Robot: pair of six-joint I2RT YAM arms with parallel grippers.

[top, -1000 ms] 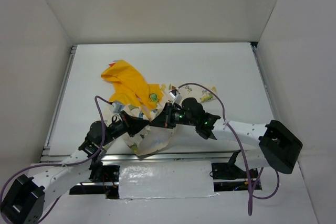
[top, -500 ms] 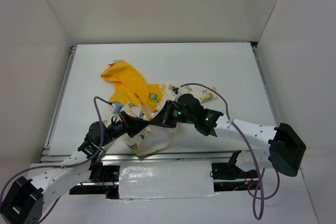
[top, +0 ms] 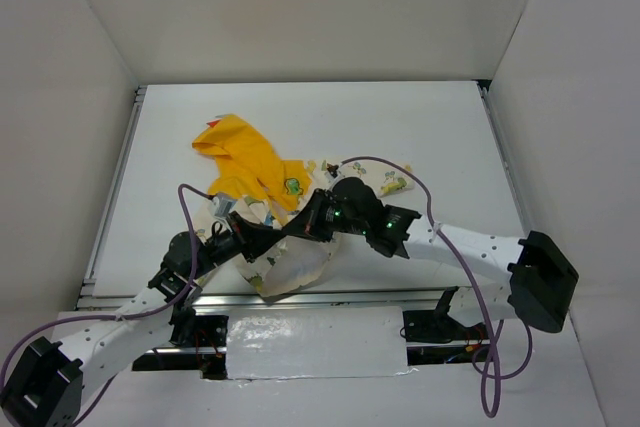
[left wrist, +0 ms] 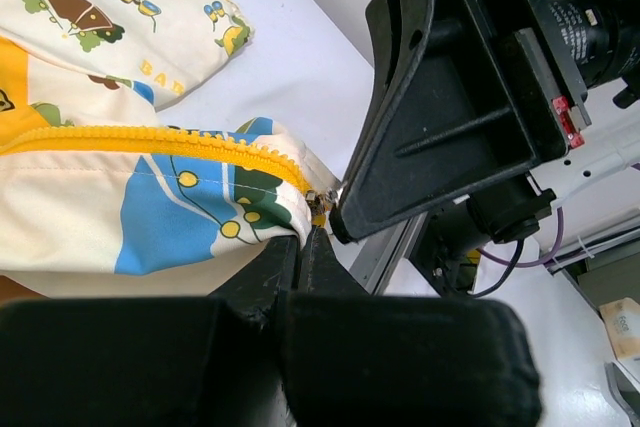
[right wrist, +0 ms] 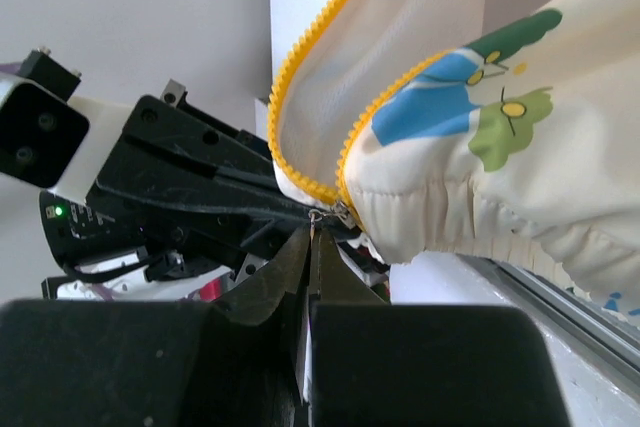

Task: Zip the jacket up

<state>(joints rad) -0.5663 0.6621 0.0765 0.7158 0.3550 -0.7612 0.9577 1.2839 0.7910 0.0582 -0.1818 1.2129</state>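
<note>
The jacket (top: pixel 262 182) lies in the middle left of the top view, with its yellow hood (top: pixel 235 147) toward the upper left. Both pincers meet at its lower edge. The left gripper (left wrist: pixel 305 239) is pinched tight on the hem beside the yellow zip (left wrist: pixel 150 137). The right gripper (right wrist: pixel 312 237) is pinched tight on the jacket at the zip's bottom end.

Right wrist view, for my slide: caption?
Shut right gripper pinching the cream cartoon-print jacket at its yellow zipper base.

Left gripper (left wrist: pixel 305 235) pinched closed; right gripper (right wrist: pixel 311 237) likewise closed, tips apparently touching; both arms angled inward.
</note>
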